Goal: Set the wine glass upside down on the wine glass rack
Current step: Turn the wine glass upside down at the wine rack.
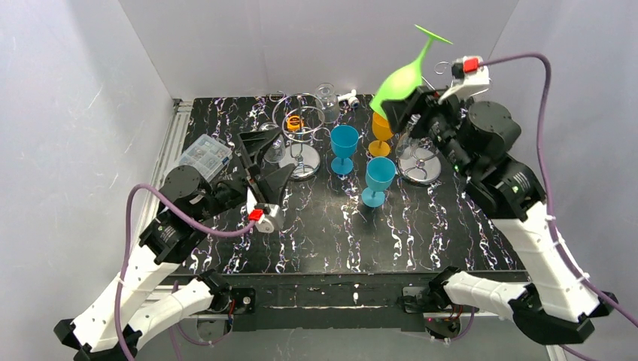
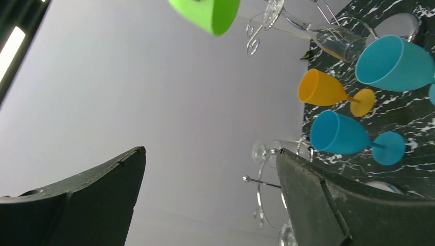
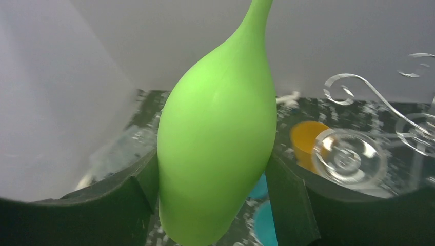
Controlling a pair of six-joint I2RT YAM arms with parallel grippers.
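Your right arm is raised high, elbow bent, wrist angled in over the tall silver wire rack with scroll arms (image 1: 420, 164). The right gripper (image 1: 407, 103) grasps the lime-green plastic wine glass (image 1: 401, 81) by its bowl, a jaw on each side. The glass is inverted and tilted, foot up, in the air above the rack, not on it. Your left arm is raised high too, stretched over the black marbled table (image 1: 421, 226). The left gripper (image 1: 268, 159) is spread wide and empty.
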